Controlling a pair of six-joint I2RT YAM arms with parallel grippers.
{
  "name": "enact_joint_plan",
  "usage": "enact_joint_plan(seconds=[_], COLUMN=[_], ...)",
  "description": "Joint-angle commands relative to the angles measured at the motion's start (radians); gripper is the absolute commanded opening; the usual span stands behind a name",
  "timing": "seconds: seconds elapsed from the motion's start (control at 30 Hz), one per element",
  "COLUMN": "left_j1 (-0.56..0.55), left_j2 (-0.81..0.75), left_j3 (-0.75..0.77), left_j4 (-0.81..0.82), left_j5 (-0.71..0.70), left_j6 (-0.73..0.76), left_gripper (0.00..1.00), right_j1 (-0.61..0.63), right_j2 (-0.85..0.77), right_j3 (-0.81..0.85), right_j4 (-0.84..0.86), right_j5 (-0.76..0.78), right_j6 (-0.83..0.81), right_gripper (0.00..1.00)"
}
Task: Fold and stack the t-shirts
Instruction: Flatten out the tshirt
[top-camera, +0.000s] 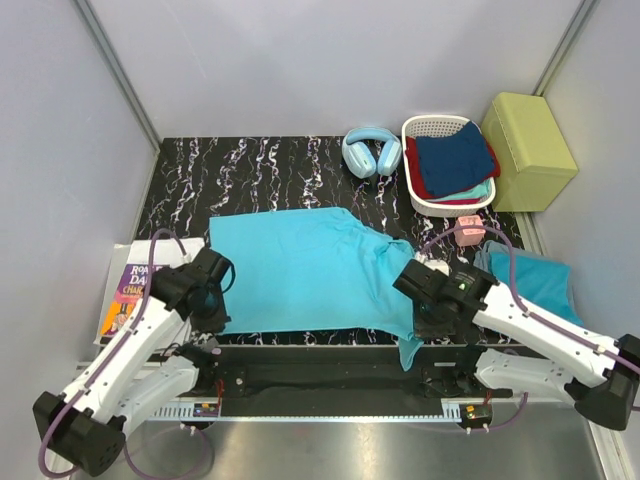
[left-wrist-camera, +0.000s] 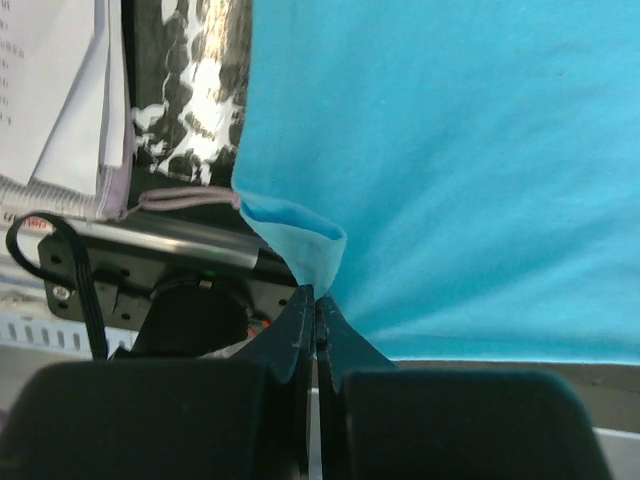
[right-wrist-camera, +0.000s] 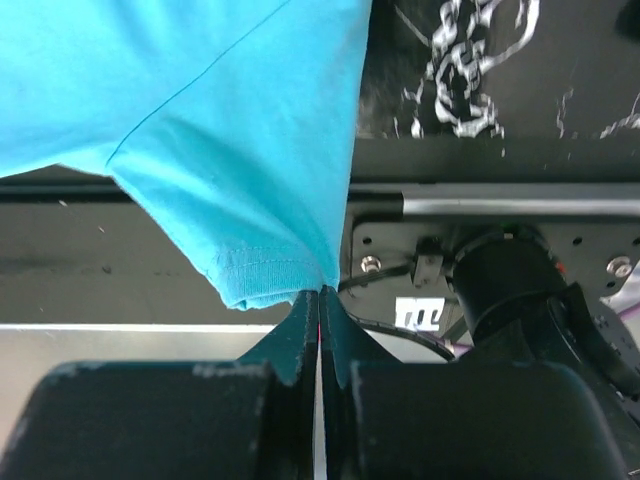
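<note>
A turquoise t-shirt (top-camera: 305, 272) lies spread on the black marbled table, its near edge at the table's front. My left gripper (top-camera: 213, 308) is shut on its near left corner (left-wrist-camera: 312, 250). My right gripper (top-camera: 422, 322) is shut on the near right sleeve hem (right-wrist-camera: 262, 272), which hangs over the front edge (top-camera: 408, 350). A folded turquoise shirt (top-camera: 540, 282) lies at the right, partly behind the right arm. More folded shirts, navy on top (top-camera: 455, 160), fill a white basket (top-camera: 412, 185) at the back right.
Light blue headphones (top-camera: 371, 152) lie by the basket. A yellow-green box (top-camera: 528, 150) stands at the far right. A small pink object (top-camera: 470, 231) sits near the right arm. A book and papers (top-camera: 135, 285) lie at the left edge.
</note>
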Motion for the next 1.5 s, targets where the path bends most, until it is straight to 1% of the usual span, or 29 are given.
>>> enact_joint_plan(seconds=[0.0,0.1,0.2,0.23,0.3,0.33,0.4,0.43,0.5,0.6,0.7,0.8,0.93,0.97,1.07,1.17,1.47], left_j1=[-0.013,-0.013,-0.013,-0.013,-0.013,-0.013,-0.013,-0.013,-0.012,-0.012,-0.010,-0.006,0.019,0.028,0.059,0.079,0.116], left_j2=[-0.033,-0.033,-0.029,-0.025,0.000,0.016,0.081,0.105,0.168,0.225,0.280,0.309,0.300,0.303,0.317,0.339,0.382], left_j3=[0.024,0.036,0.091,0.137,0.188,0.237,0.285,0.320,0.343,0.340,0.322,0.297,0.274,0.271,0.262,0.260,0.240], left_j4=[-0.065,-0.070,-0.061,-0.058,-0.039,-0.030,0.004,0.019,0.073,0.158,0.206,0.214,0.212,0.208,0.202,0.200,0.208], left_j5=[0.014,-0.010,-0.035,-0.047,-0.113,-0.134,-0.184,-0.191,-0.199,-0.198,-0.205,-0.219,-0.270,-0.279,-0.296,-0.310,-0.308], left_j6=[-0.014,-0.019,-0.024,-0.017,-0.005,0.009,0.013,0.015,0.016,0.016,0.013,0.015,0.044,0.050,0.068,0.079,0.093], left_gripper=[0.00,0.00,0.00,0.00,0.00,0.00,0.00,0.00,0.00,0.00,0.00,0.00,0.00,0.00,0.00,0.00,0.00], right_j1=[0.014,0.015,0.015,0.014,0.014,0.014,0.012,0.012,0.006,-0.028,-0.052,-0.080,-0.163,-0.169,-0.183,-0.204,-0.218], right_j2=[-0.059,-0.041,0.008,0.040,0.079,0.126,0.183,0.233,0.270,0.318,0.346,0.323,0.280,0.278,0.306,0.358,0.461], right_j3=[-0.017,0.024,0.110,0.159,0.205,0.245,0.283,0.318,0.339,0.322,0.293,0.271,0.253,0.257,0.300,0.331,0.377], right_j4=[-0.100,-0.112,-0.106,-0.097,-0.068,-0.060,-0.040,-0.034,0.013,0.107,0.145,0.149,0.149,0.142,0.110,0.103,0.133], right_j5=[-0.034,0.017,0.109,0.132,0.195,0.218,0.293,0.310,0.342,0.335,0.333,0.350,0.374,0.405,0.466,0.476,0.436], right_j6=[0.063,0.055,0.041,0.034,-0.008,-0.018,-0.051,-0.061,-0.081,-0.097,-0.082,-0.069,-0.098,-0.104,-0.127,-0.150,-0.186], right_gripper=[0.00,0.00,0.00,0.00,0.00,0.00,0.00,0.00,0.00,0.00,0.00,0.00,0.00,0.00,0.00,0.00,0.00])
